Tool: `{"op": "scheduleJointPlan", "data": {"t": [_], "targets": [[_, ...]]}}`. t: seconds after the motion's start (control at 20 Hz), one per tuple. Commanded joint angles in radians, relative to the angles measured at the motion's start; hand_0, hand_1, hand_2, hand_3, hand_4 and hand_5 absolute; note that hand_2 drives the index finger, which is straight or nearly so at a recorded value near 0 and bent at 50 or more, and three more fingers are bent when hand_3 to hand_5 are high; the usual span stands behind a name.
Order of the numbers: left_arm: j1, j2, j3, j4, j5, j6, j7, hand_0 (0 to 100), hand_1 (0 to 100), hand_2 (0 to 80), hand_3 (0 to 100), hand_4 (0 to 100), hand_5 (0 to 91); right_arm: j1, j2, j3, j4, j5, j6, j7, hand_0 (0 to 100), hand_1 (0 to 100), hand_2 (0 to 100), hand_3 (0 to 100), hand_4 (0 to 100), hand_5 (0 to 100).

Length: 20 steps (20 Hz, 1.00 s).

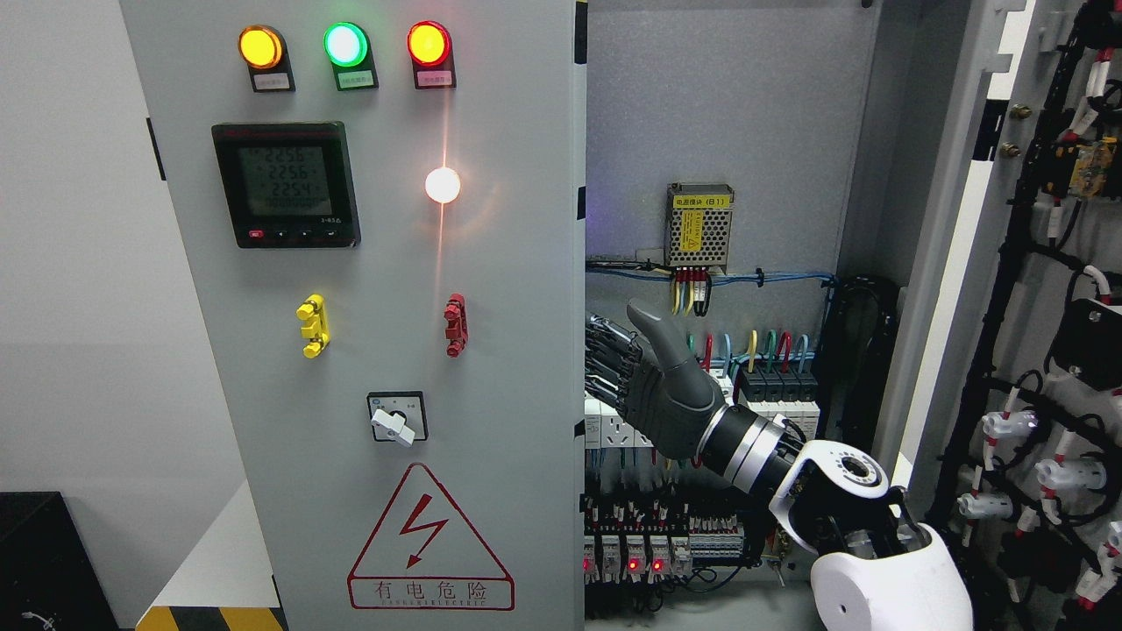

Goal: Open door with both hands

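- Left cabinet door (pixel 368 350) is seen filling the frame's left-centre, its free edge at mid-frame.
- Right hand (pixel 653 381) is reached in from the lower right, fingers (pixel 605 355) out straight behind the door's free edge, thumb up; grip on that edge cannot be confirmed.
- Right door (pixel 1008 263) is swung wide open, well right of the left door.
- Wiring interior (pixel 701 491) is exposed just right of the left door.
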Motion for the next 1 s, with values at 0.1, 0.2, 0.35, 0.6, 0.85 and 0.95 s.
{"op": "scheduleJointPlan", "data": {"t": [0.1, 0.2, 0.35, 0.6, 0.85, 0.95], "targets": [[0.0, 0.0, 0.001, -0.002, 0.0, 0.0, 0.0, 0, 0, 0.0, 0, 0, 0.0, 0.002, -0.001, 0.008, -0.008, -0.001, 0.001, 0.007, 19, 0, 0, 0, 0, 0], [0.0, 0.0, -0.001, -0.002, 0.0, 0.0, 0.0, 0, 0, 0.0, 0, 0, 0.0, 0.001, -0.001, 0.008, -0.014, 0.0, 0.001, 0.022, 19, 0, 0, 0, 0, 0], [-0.001, 0.0, 0.001, -0.002, 0.0, 0.0, 0.0, 0, 0, 0.0, 0, 0, 0.0, 0.002, 0.0, 0.008, -0.014, 0.0, 0.001, 0.03, 19, 0, 0, 0, 0, 0], [0.0, 0.0, 0.001, -0.002, 0.0, 0.0, 0.0, 0, 0, 0.0, 0, 0, 0.0, 0.002, 0.0, 0.008, -0.016, 0.0, 0.001, 0.032, 19, 0, 0, 0, 0, 0], [-0.001, 0.0, -0.001, -0.002, 0.0, 0.0, 0.0, 0, 0, 0.0, 0, 0, 0.0, 0.011, 0.0, 0.012, -0.048, 0.0, -0.001, 0.032, 19, 0, 0, 0, 0, 0], [0.0, 0.001, 0.001, -0.002, 0.0, 0.0, 0.0, 0, 0, 0.0, 0, 0, 0.0, 0.027, 0.0, 0.018, -0.082, 0.0, -0.002, 0.032, 19, 0, 0, 0, 0, 0]]}}
